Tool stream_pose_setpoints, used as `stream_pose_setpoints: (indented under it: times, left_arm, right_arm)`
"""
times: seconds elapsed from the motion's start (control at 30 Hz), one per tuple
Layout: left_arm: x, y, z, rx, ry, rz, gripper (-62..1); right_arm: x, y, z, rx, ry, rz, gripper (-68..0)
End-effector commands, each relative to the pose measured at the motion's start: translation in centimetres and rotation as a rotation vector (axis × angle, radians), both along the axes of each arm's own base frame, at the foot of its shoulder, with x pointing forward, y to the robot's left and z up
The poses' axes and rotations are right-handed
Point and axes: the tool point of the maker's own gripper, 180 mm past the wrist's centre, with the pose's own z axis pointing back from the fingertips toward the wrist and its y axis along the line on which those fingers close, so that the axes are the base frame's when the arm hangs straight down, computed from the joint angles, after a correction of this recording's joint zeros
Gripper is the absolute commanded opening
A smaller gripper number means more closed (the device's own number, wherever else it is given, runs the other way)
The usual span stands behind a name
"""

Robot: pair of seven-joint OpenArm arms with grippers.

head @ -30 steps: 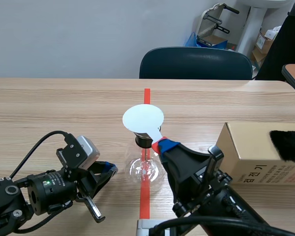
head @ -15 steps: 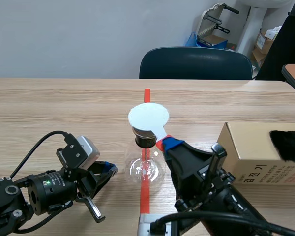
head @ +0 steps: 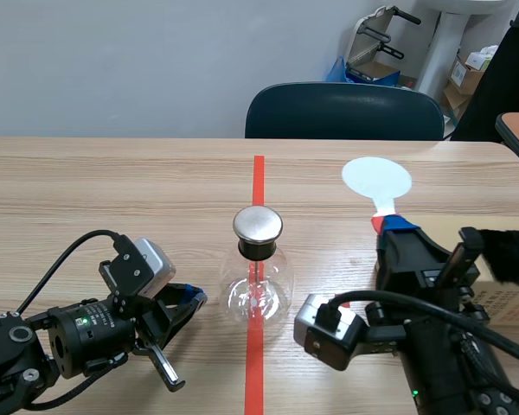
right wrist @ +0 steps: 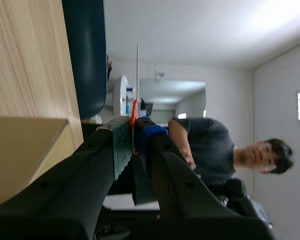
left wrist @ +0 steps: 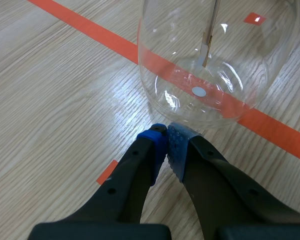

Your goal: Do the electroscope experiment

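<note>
Electroscope flask of clear round glass (head: 257, 290), capped by a steel disc (head: 258, 224), stood just ahead of the left gripper (left wrist: 166, 143), which lay low over the wooden tabletop (head: 112, 190) with its fingers pressed together on nothing. The right gripper (head: 389, 226), raised and upturned, pinched a white round paddle (head: 376, 181) well clear of the flask, with a tan cardboard box (right wrist: 20, 147) close beside it.

The jaws met on nothing, blue pads (left wrist: 152, 142) touching; just beside them at one o'clock, a glass flask (left wrist: 210, 60) sat on the bench's (left wrist: 50, 100) orange tape (left wrist: 90, 30).
</note>
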Motion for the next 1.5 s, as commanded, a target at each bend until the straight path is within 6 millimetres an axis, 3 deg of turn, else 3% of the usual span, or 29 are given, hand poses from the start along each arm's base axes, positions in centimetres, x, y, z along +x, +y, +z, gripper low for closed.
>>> stream_pose_setpoints:
  times: [0.0,0.23,1.47]
  left_arm:
    - [0.8,-0.5,1.3,-0.031,-0.036,-0.002,-56.8]
    - [0.8,-0.5,1.3,-0.031,-0.036,-0.002,-56.8]
    - [0.8,-0.5,1.3,-0.031,-0.036,-0.001,-56.8]
  right_arm:
    - [0.3,-0.7,0.8,0.006,-0.029,-0.029,-66.9]
    - [0.4,-2.1,0.8,0.013,-0.032,-0.109,-66.9]
    - [0.4,-1.7,0.8,0.012,-0.031,-0.090,-66.9]
